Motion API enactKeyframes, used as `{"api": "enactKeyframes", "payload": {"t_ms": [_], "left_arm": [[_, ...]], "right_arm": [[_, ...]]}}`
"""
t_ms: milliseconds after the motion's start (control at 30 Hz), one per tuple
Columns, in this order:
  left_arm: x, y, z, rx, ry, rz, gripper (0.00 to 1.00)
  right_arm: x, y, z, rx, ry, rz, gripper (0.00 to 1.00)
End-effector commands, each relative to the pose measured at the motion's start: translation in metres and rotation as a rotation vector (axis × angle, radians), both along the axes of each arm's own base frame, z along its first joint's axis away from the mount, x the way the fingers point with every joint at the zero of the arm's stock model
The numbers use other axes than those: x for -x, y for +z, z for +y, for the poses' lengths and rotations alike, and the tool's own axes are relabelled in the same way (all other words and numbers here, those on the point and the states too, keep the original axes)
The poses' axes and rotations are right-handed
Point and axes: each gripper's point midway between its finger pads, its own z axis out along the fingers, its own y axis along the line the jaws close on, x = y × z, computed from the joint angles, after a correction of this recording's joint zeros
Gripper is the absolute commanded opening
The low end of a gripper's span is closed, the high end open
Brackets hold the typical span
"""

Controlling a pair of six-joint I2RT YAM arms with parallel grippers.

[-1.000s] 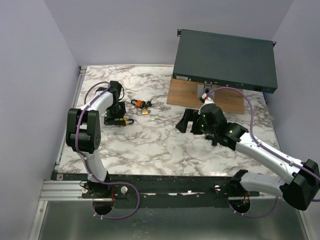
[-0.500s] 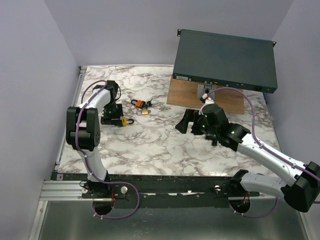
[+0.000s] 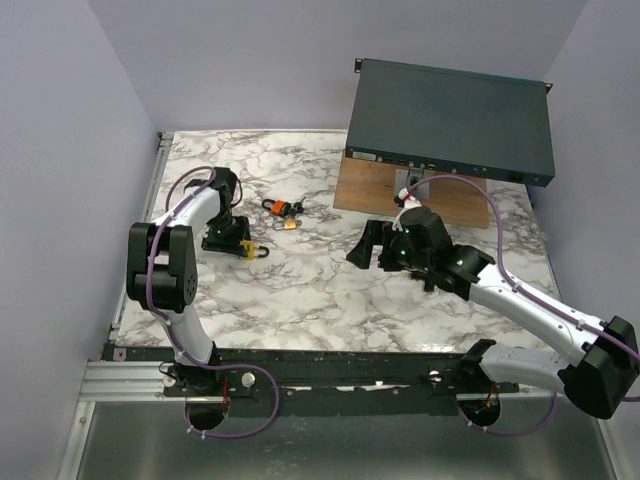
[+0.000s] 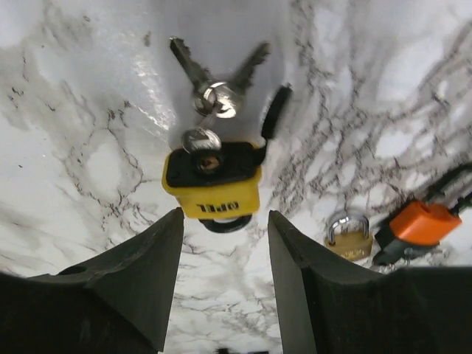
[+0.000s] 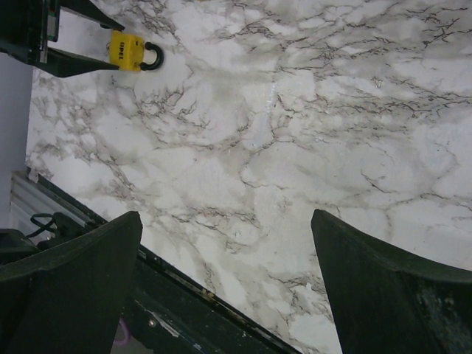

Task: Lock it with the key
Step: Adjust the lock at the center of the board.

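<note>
The yellow padlock (image 4: 212,190) lies flat on the marble, its black shackle (image 4: 221,225) pointing away from my left gripper (image 4: 225,221). At the padlock's black keyhole face sits a silver key (image 4: 200,140), and a ring (image 4: 215,99) behind it holds two more keys fanned out. The left gripper's jaws are part open, its fingertips (image 4: 173,221) flank the shackle end, and nothing is gripped. In the top view the padlock (image 3: 247,249) lies just right of the left gripper (image 3: 236,244). My right gripper (image 3: 366,246) hovers wide open mid-table. It sees the padlock (image 5: 127,50) far off.
A small brass padlock (image 4: 348,240) and an orange padlock (image 4: 424,223) lie close to the right of the yellow one. A dark rack box (image 3: 450,120) rests on a wooden board (image 3: 365,188) at the back right. The table's front rail (image 5: 184,295) lies well clear of the right gripper (image 5: 225,228).
The left gripper's jaws have narrowed and it has turned slightly, nudging the yellow padlock a little right. The right gripper has drifted slightly left.
</note>
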Motion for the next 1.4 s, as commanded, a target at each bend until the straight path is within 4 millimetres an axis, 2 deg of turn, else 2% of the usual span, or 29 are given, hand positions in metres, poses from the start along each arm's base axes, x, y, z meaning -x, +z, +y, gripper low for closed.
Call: {"api": "enactKeyframes", "payload": {"t_ms": [0, 100, 167, 267, 400, 500, 600, 767, 967, 1133, 1233, 1367], "left_arm": [[-0.031, 0.054, 0.007, -0.094, -0.210, -0.185, 0.51], [-0.050, 0.076, 0.017, -0.161, -0.252, -0.233, 0.52], [-0.056, 0.071, 0.020, -0.168, -0.254, -0.212, 0.52], [-0.059, 0.054, 0.021, -0.144, -0.228, -0.147, 0.61], [-0.080, 0.037, 0.020, -0.139, -0.259, -0.144, 0.61], [-0.070, 0.017, 0.007, -0.063, -0.252, -0.094, 0.64], [-0.051, 0.008, 0.006, -0.058, -0.187, -0.076, 0.80], [-0.027, 0.002, 0.008, -0.062, -0.163, -0.021, 0.86], [-0.002, -0.003, -0.002, -0.051, -0.196, -0.041, 0.87], [0.004, 0.006, -0.007, -0.104, -0.337, -0.090, 0.91], [-0.001, 0.014, -0.004, -0.170, -0.446, -0.114, 0.97], [-0.002, 0.013, 0.004, -0.226, -0.574, -0.055, 0.98]], "right_arm": [[-0.001, 0.002, 0.009, -0.017, 0.034, -0.006, 1.00], [-0.003, 0.000, 0.007, -0.004, 0.028, -0.011, 1.00], [-0.005, -0.003, 0.009, 0.008, 0.032, -0.005, 1.00], [-0.006, -0.003, 0.012, 0.010, 0.038, 0.002, 1.00], [-0.008, 0.003, 0.013, 0.003, 0.039, -0.006, 1.00], [-0.008, 0.003, 0.011, 0.020, 0.038, -0.009, 1.00], [-0.009, 0.002, 0.008, 0.033, 0.030, -0.014, 1.00], [-0.007, -0.002, 0.011, 0.025, 0.044, -0.002, 1.00], [-0.003, -0.008, 0.010, 0.019, 0.045, 0.010, 1.00], [0.000, -0.008, 0.006, 0.013, 0.040, 0.006, 1.00], [0.001, -0.008, 0.005, 0.012, 0.037, 0.005, 1.00], [0.001, -0.005, 0.005, 0.001, 0.034, 0.001, 1.00]]}}
